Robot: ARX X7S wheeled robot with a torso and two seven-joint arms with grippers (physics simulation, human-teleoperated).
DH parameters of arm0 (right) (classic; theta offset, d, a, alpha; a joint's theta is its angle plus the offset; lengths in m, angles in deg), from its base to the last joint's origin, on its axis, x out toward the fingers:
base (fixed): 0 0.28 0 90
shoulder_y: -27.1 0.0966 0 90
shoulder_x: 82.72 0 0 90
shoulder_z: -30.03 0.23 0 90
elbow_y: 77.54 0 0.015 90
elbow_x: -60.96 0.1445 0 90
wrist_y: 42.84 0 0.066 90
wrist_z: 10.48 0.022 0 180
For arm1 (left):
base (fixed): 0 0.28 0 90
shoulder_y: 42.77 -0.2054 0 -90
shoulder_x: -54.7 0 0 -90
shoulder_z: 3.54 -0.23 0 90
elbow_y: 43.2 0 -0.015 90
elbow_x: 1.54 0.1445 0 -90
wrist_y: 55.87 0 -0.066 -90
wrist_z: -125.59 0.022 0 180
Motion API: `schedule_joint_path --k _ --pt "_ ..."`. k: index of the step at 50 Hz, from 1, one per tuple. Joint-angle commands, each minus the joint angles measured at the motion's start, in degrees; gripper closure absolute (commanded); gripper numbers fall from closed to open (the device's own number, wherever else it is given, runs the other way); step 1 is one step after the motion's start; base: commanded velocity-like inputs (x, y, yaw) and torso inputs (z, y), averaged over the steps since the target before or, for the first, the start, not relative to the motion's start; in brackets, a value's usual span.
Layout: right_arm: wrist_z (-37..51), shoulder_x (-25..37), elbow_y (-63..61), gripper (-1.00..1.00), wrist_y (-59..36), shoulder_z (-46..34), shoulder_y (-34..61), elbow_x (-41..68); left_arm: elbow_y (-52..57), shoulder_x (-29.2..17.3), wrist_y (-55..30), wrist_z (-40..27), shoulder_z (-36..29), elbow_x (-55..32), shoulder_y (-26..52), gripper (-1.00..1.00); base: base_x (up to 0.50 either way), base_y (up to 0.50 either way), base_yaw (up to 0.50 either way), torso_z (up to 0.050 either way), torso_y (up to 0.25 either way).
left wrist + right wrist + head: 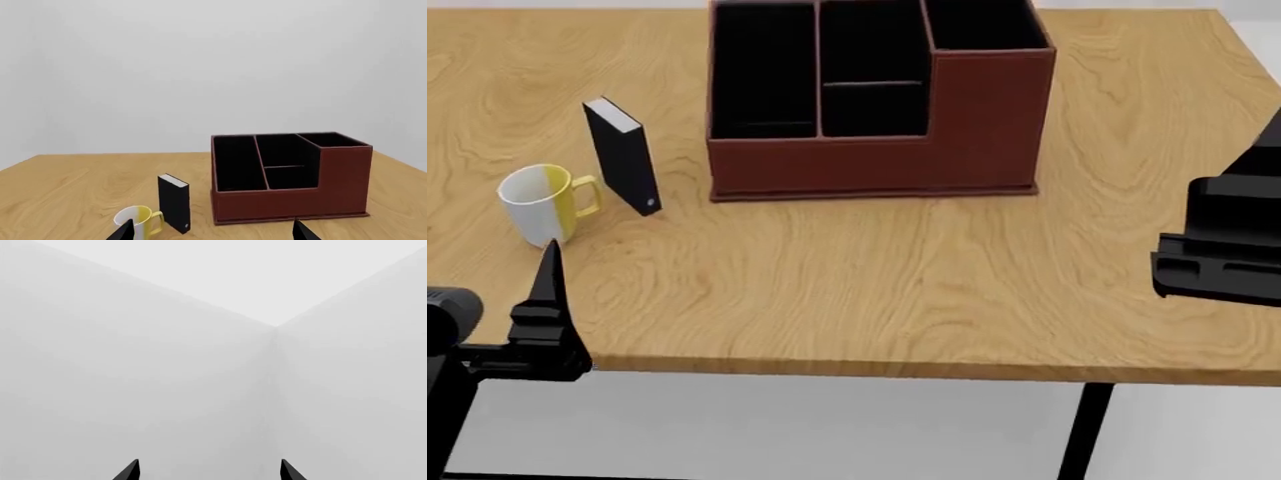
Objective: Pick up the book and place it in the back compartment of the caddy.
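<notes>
The book is a thin black hardcover standing upright on the table, left of the caddy and just behind a mug. The caddy is a red-brown box with black-lined cells and a taller cell along the right side. In the left wrist view the book stands between the mug and the caddy. My left gripper is open and empty, near the table's front left edge, short of the mug; it also shows in the head view. My right gripper is open and empty, facing bare walls.
A white and yellow mug stands in front of the book, close to my left gripper; it also shows in the left wrist view. The wooden table has its front edge near me. My right arm hangs over the table's right side.
</notes>
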Motion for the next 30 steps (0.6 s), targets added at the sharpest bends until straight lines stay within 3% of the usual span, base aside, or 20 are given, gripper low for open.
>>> schedule_joint_path --k 1,30 --pt "0.83 0.56 -0.06 -1.0 0.27 -0.68 0.5 0.86 0.21 -0.23 0.31 -0.12 0.18 -0.31 -0.21 -1.0 0.39 -0.08 0.0 0.0 0.0" --pt "2.26 1.66 0.43 -1.0 0.51 -3.49 3.12 2.21 0.16 -0.52 0.49 -0.6 0.25 -0.94 -0.05 -1.0 0.39 -0.07 0.0 0.0 0.001"
